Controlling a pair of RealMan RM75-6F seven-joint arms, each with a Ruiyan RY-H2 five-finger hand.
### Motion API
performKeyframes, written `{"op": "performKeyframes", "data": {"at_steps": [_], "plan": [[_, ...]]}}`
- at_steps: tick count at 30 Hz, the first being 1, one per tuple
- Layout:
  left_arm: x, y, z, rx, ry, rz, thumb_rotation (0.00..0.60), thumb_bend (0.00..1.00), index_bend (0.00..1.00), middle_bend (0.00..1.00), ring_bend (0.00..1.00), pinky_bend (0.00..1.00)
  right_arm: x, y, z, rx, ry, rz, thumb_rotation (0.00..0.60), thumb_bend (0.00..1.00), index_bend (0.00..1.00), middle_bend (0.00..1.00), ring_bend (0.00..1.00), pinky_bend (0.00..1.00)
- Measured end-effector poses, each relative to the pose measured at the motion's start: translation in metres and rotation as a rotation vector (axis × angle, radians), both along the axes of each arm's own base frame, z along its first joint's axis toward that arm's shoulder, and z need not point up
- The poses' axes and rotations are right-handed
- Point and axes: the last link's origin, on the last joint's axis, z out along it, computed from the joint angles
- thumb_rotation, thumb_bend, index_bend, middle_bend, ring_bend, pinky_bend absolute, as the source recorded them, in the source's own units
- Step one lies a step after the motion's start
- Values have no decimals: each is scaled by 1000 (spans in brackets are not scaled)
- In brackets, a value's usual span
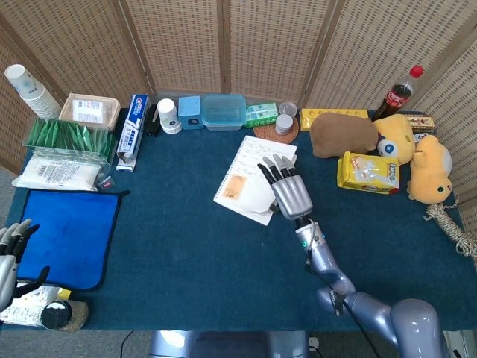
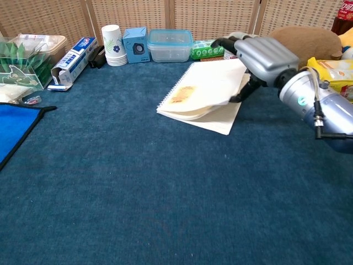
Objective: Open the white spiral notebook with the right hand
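Mid-lift, by the look of it: cover raised at its free edge but far from turned over. Next move, as a judgement, calls for carrying that edge up and over toward the spiral side without dragging the whole book along the cloth, thumb kept under the sheet until it passes upright.

Nearest, at the front left corner and well apart from the notebook: left hand (image 1: 9,257), fingers spread, holding nothing, beside the blue mat (image 1: 71,235).

Nearer than the notebook and rising to its right edge: right hand (image 2: 259,52), fingers laid over the top of the lifted cover, thumb tucked beneath it, so grasping the cover and perhaps a few leaves; how many cannot be told.

Mid-table on the dark blue cloth (image 2: 165,193): white spiral notebook (image 2: 201,94), lying skewed, spiral binding along its left edge, a small orange label on the cover near that binding. Cover bowed upward at the right, a wedge of shadow under it, lower pages flat on the cloth.

Just beyond the notebook: clear lidded container (image 2: 170,45) and round woven coaster (image 1: 276,133), against the wicker screen.
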Motion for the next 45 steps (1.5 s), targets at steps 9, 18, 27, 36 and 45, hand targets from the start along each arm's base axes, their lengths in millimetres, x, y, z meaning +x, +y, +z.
{"op": "performKeyframes", "data": {"at_steps": [9,18,27,36,45], "plan": [[-4,-5,1,9,-7,7,600,305,187,67,16,0,38,-13,5,-36,-75,45,600,91,104,153,63,123],[-8,-11,1,16,-15,17,600,305,187,67,16,0,73,-25,7,-46,-107,76,600,91,96,152,66,123],[-12,-18,3,25,-16,32,600,304,188,67,16,0,104,-37,4,-40,-107,90,600,86,93,152,69,124],[-15,-29,4,36,-19,49,600,305,187,66,16,0,147,-45,-11,-34,-94,119,600,86,93,151,72,123],[-19,-35,6,45,-21,59,600,305,188,66,16,0,174,-47,-31,-6,-68,125,600,82,92,150,74,124]]}}
